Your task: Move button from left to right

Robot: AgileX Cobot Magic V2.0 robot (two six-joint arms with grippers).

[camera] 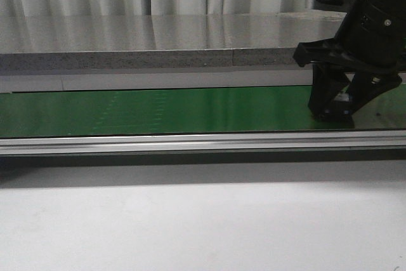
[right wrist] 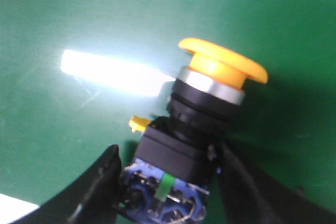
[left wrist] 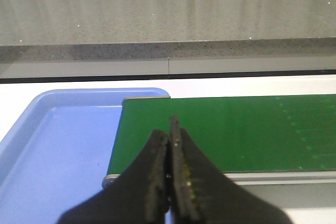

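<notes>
The button [right wrist: 210,103] has a yellow mushroom cap, a silver ring, a black body and a blue contact base. My right gripper [right wrist: 167,151] is shut on it, one finger [right wrist: 102,182] against the blue base and the other pressing the black body. In the front view the right gripper [camera: 336,111] reaches down to the right end of the green belt [camera: 158,111], and only a bluish bit of the button [camera: 343,98] shows between its fingers. I cannot tell whether the button rests on the belt. My left gripper [left wrist: 170,132] is shut on nothing, held up short of the belt, pointing nearly level toward its left end.
A blue tray [left wrist: 58,150] sits against the left end of the green belt [left wrist: 247,129]. A silver rail [camera: 190,142] runs along the belt's front edge. Behind the belt stands a grey stone-like counter [camera: 158,39].
</notes>
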